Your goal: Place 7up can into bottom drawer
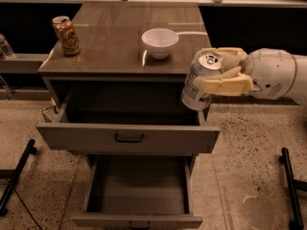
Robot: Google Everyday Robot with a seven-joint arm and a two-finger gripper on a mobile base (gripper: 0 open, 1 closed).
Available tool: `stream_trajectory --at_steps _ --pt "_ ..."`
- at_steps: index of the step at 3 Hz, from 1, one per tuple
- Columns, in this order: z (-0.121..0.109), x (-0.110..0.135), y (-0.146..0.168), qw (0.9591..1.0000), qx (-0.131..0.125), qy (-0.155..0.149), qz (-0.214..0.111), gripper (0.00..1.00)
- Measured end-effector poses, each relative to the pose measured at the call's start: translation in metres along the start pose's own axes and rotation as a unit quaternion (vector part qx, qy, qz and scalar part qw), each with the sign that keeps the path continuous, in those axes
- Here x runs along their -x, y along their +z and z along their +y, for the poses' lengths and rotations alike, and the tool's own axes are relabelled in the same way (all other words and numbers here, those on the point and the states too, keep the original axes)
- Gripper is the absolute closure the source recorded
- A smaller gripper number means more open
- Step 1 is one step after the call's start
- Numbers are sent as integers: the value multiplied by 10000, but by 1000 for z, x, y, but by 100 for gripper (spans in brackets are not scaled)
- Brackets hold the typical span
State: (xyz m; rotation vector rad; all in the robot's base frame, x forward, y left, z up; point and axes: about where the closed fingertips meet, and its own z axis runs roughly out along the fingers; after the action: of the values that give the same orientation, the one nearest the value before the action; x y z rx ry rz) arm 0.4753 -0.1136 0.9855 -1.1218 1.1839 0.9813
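The 7up can [197, 84], white with a silver top, is tilted and held in my gripper [221, 71], which is shut on it. It hangs in the air at the right end of the cabinet, above the right corner of the open top drawer [127, 139]. The bottom drawer [136, 218] is pulled out below, a long grey tray with nothing showing inside. My white arm [276, 74] comes in from the right.
On the cabinet top stand a brown-gold patterned can [65, 35] at the front left and a white bowl [160, 42] in the middle. Black stand legs lie on the floor at the left [18, 172] and right [291, 188].
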Motion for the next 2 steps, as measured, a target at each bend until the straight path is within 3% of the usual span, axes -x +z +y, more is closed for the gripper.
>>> stream_trajectory --at_steps 1,2 --pt "23 -25 -11 10000 27 22 72 100" --pt "89 -96 -39 9990 46 118 423 100"
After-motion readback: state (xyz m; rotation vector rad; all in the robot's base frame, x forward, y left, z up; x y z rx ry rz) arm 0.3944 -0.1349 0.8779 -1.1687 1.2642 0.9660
